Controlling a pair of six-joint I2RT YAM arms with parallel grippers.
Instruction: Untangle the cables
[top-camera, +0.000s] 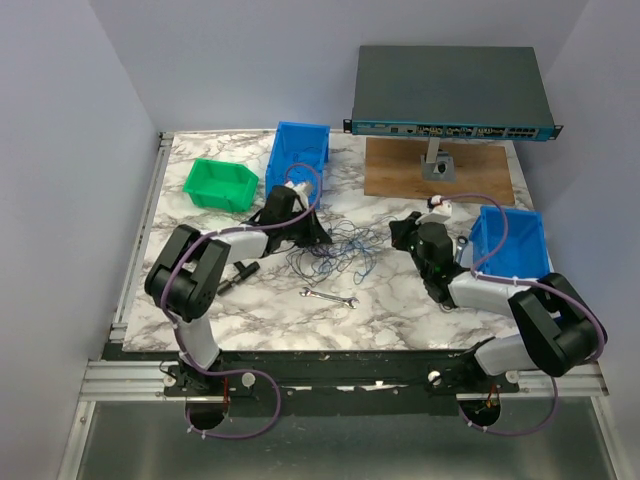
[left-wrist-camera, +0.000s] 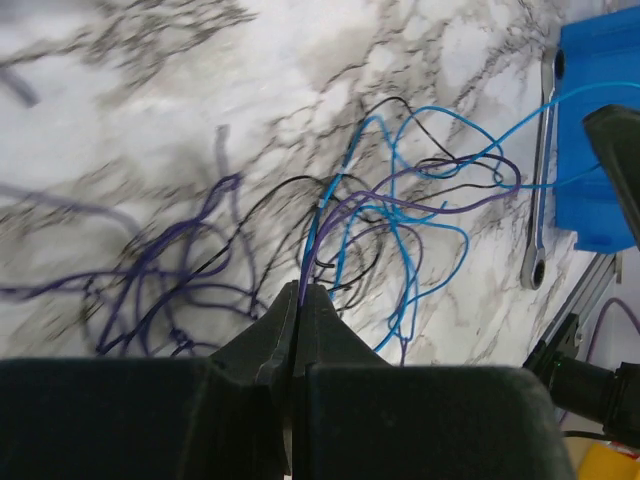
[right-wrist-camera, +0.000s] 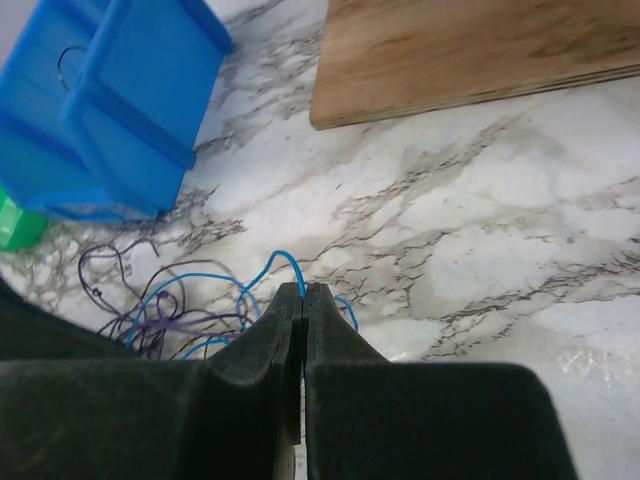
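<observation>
both grippers are shut on wires. left wrist view: the left gripper (left-wrist-camera: 300, 292) pinches a thin strand of the cables (left-wrist-camera: 400, 200), which spread toward 1 o'clock. right wrist view: the right gripper (right-wrist-camera: 303, 290) pinches a blue loop; the heap lies at 9 o'clock. top view: each holds one side, maybe to pull apart. the table (top-camera: 400, 320) has room at 6 o'clock, past the wrench (top-camera: 330, 297).
</observation>
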